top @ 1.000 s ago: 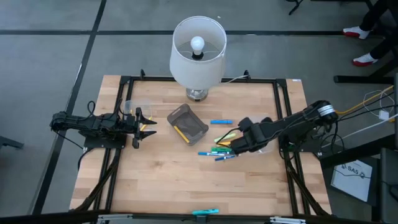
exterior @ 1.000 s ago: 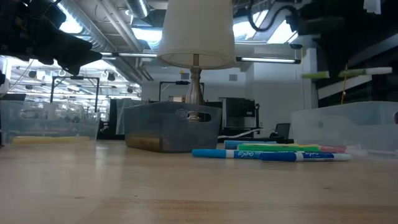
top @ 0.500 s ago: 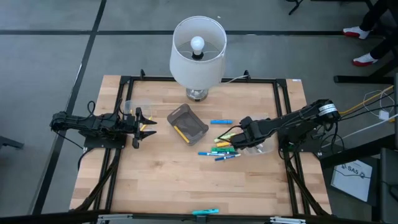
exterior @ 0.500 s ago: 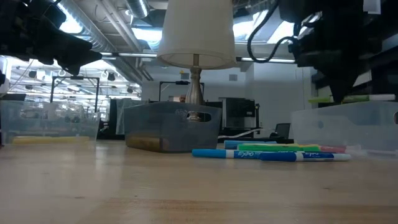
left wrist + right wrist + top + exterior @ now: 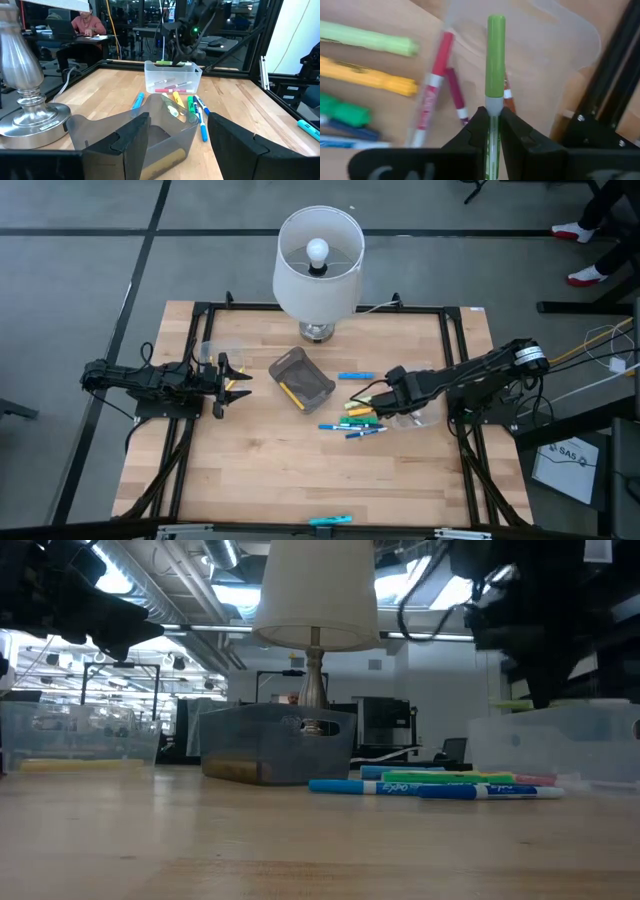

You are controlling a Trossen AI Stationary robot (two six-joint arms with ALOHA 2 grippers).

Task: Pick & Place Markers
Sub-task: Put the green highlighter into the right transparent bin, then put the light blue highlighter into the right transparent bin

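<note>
My right gripper point(image 5: 393, 394) is shut on a green-capped marker point(image 5: 495, 55) with a pale barrel. It hangs over a clear bin point(image 5: 412, 417) near the table's right edge. That bin holds red and pink markers point(image 5: 436, 75). Several more markers point(image 5: 357, 416), blue, green, yellow and orange, lie flat on the wood left of the bin. In the low view the held marker's green end point(image 5: 514, 705) shows just above the bin's rim point(image 5: 560, 720). My left gripper point(image 5: 236, 384) waits open at the table's left, touching nothing. My right gripper pinches the marker's pale barrel point(image 5: 493, 109) just behind the green cap, between its two fingers. The fingers slant steeply down from above. The marker lies about level, lifted clear over the clear bin.
A grey bin point(image 5: 301, 378) with a yellow marker in it sits mid-table, in front of my left gripper. A white lamp point(image 5: 318, 262) stands at the far edge. A second clear bin point(image 5: 215, 354) is beside my left arm. A cyan marker point(image 5: 330, 521) lies at the near edge.
My right gripper has come down with the green-capped marker and shifted a little toward the table's right edge, over the clear bin. The marker has stayed level in the hold, and the fingers have stayed shut on it.
</note>
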